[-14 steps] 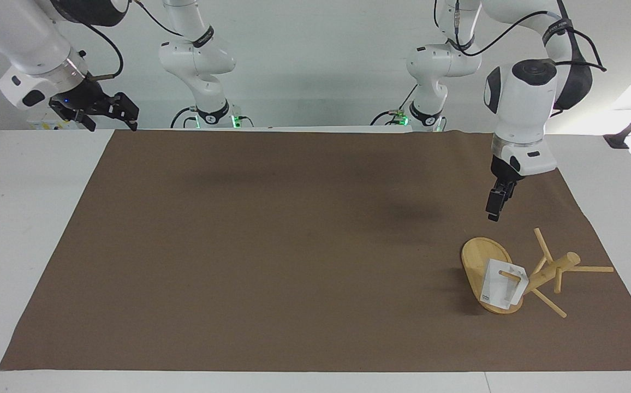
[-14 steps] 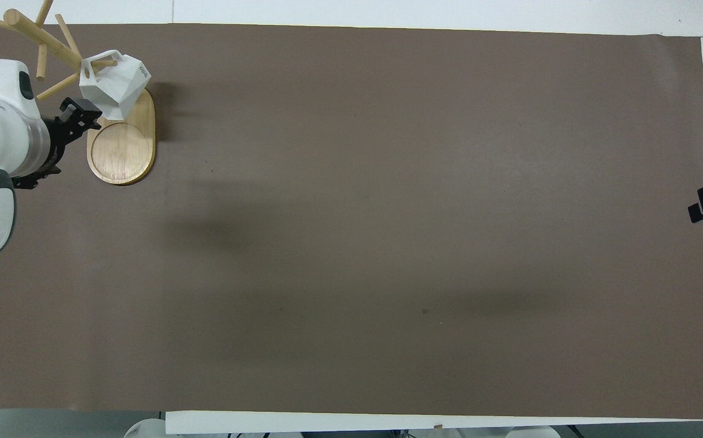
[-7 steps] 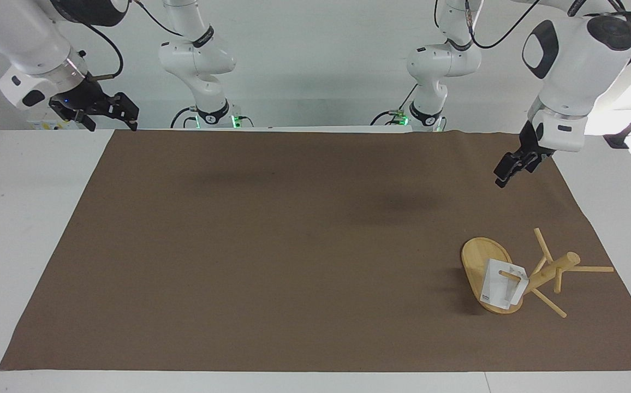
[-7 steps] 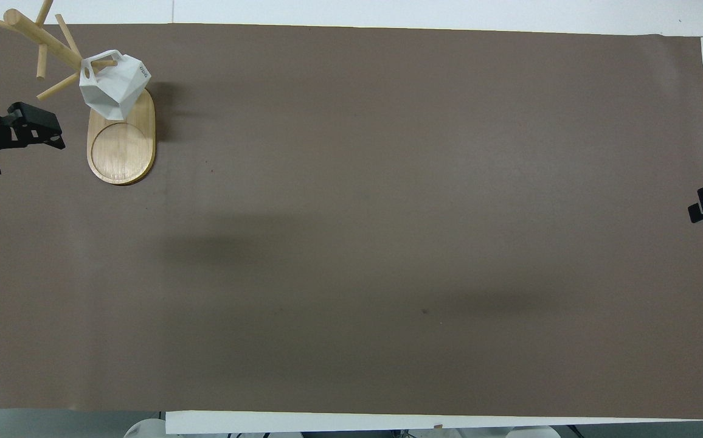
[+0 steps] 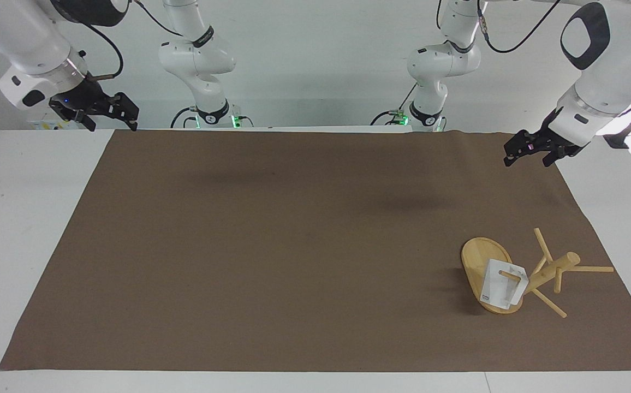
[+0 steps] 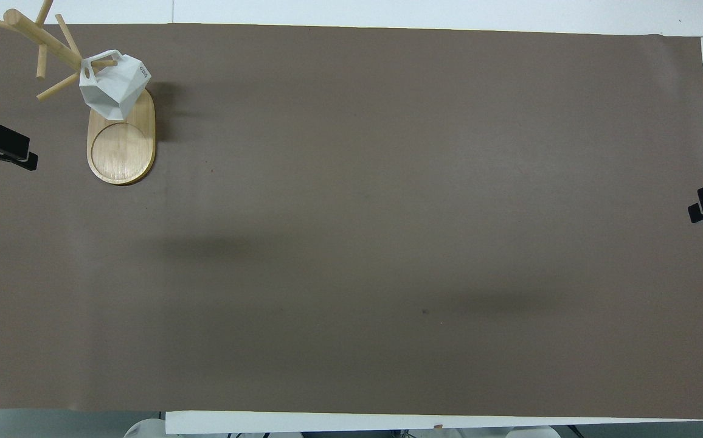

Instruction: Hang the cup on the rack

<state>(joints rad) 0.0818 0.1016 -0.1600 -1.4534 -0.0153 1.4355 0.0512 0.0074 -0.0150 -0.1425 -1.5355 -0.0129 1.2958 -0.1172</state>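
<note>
The white faceted cup [image 5: 502, 292] hangs by its squared handle on a low peg of the bamboo mug tree [image 5: 523, 277], over its oval base, so the hanging looks done. That leaves the left hand [image 5: 530, 150] free: it hovers well apart from the cup, fingers apart and empty, above the brown mat [image 5: 304, 245] on the counter [image 5: 21, 218]. The right hand [image 5: 109, 112] waits over its own end, open and empty.
</note>
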